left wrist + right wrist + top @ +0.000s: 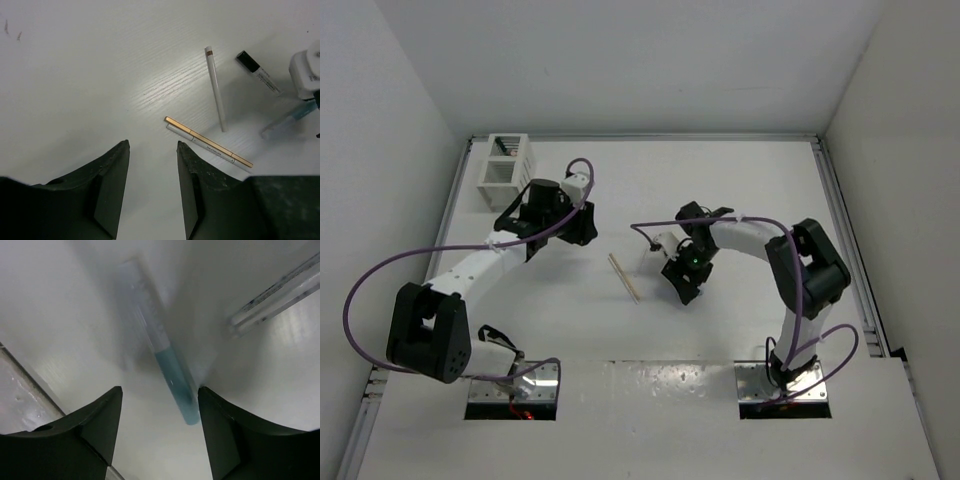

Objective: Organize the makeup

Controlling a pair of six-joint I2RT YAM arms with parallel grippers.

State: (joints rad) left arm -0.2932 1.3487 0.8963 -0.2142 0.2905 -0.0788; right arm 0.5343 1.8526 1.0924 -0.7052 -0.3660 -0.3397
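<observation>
While left tool (153,146) gapes empty, right tool (159,390) spread above pale blue stick (172,374).

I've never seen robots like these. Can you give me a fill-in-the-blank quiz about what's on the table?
1. The long tan stick lies right beside a slimmer stick coloured ___.
2. The left tool is ___, with nothing between its fingers.
3. The right tool has the pale blue stick lying ___ its fingers.
4. The white slatted box stands at the far ___ corner of the table.
Missing words: white; open; between; left.
</observation>
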